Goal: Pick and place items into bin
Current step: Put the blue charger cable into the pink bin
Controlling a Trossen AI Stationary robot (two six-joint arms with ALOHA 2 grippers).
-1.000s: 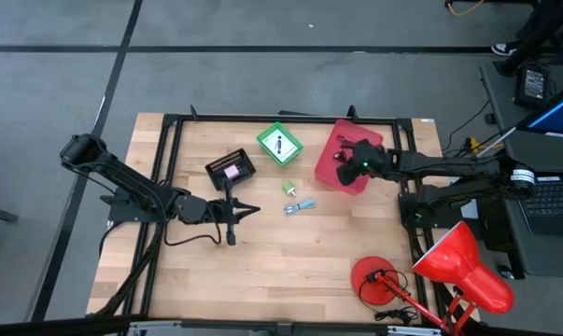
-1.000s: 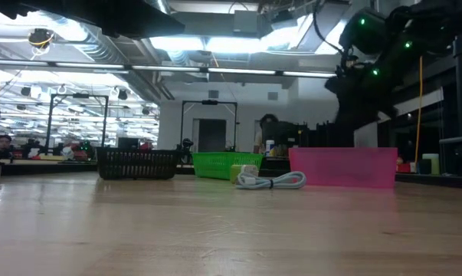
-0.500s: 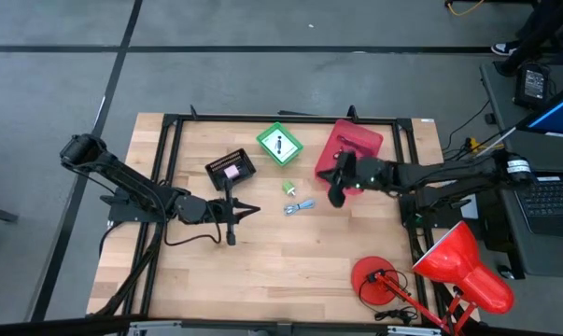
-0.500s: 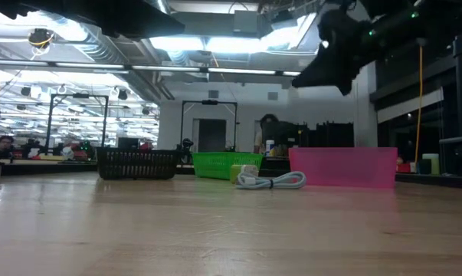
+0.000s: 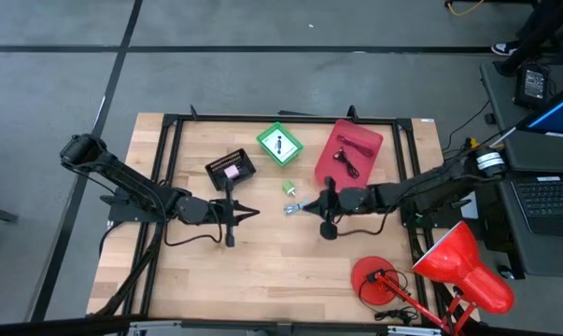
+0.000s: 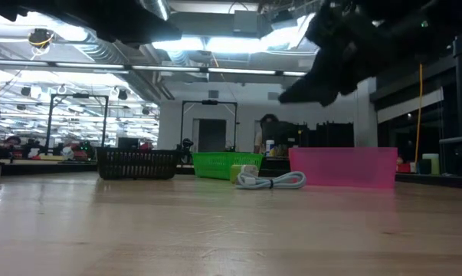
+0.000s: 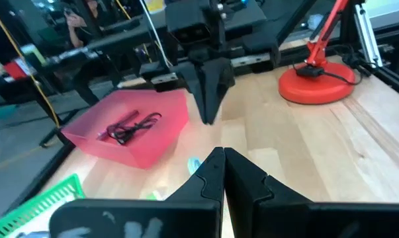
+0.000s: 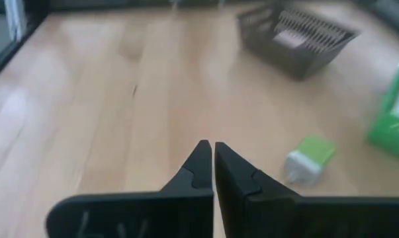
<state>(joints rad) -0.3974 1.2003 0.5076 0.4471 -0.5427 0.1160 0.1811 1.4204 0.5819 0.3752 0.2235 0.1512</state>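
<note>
Since the earlier frames, the right gripper (image 5: pixel 322 207) has been carried away from the pink bin (image 5: pixel 367 142) and out over the middle of the table.

From above, it is seen with its fingers together and nothing between them. A blue-grey cable piece (image 5: pixel 301 206) lies just beside its tip, on the side toward the left arm, with its long axis running roughly along the gripper's reach. A small green piece (image 5: pixel 288 188) lies a little farther back, toward the green bin (image 5: pixel 279 144). The right arm is judged nearer to both than the left gripper (image 5: pixel 240 213), which waits well apart near the black basket (image 5: pixel 231 169), fingers together. A dark cable (image 5: pixel 346 164) and a red cable (image 5: pixel 355 144) already lie in the pink bin.

At table height, the cable piece (image 6: pixel 270 181) rests flat on the wood, and the gripper is shown raised well above it, a thing the overhead view hides.

The left wrist view shows the cables (image 7: pixel 128 126) inside the bin.

The right wrist view shows the green piece (image 8: pixel 309 156) ahead; the cable piece is not seen there.
</note>
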